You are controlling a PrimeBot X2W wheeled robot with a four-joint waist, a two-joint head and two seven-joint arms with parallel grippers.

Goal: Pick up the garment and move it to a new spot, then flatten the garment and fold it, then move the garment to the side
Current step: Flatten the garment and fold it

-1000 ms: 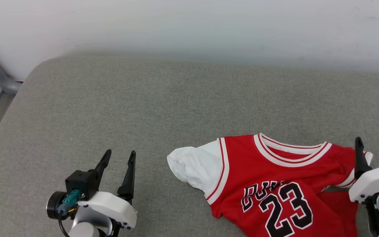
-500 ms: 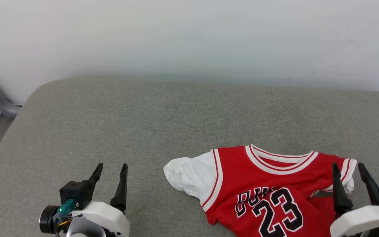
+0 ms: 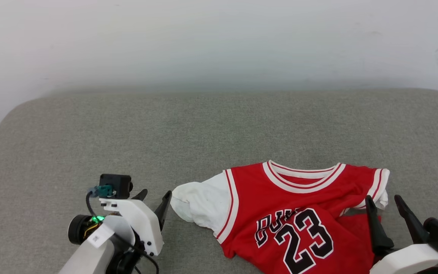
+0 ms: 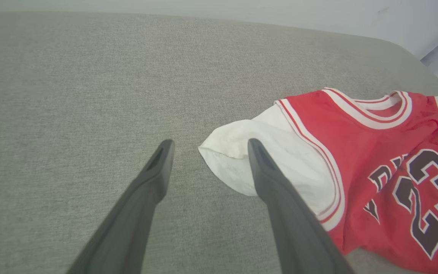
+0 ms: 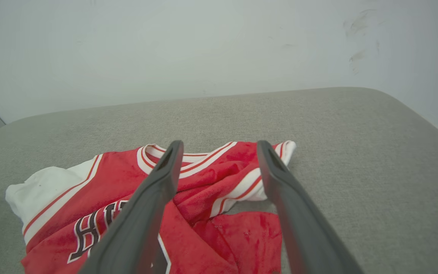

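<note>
The garment (image 3: 299, 213), a bright red soft jersey shirt with white sleeves, red-striped trim and a big black, white-outlined "23", is lying rumpled on the grey woven padded surface (image 3: 127, 129). It is sitting toward the robot's right and near the bottom of the head view, its collar pointing at the pale wall (image 3: 219, 38). One white sleeve (image 4: 238, 167) is spreading out toward the left, while the opposite shoulder is bunching over itself, so the shirt is not lying flat. The left pincer (image 3: 155, 196) is hovering just beside that sleeve, its two dark fingers spread wide and gripping nothing; in its wrist view one finger is crossing in front of the sleeve's edge. The right pincer (image 3: 382, 201) is hanging over the crumpled right side, likewise gaping wide and empty. The two seem to be lining up at either side, probably because a limp shirt lifted from two points sags less; the pick-up is not yet done.
</note>
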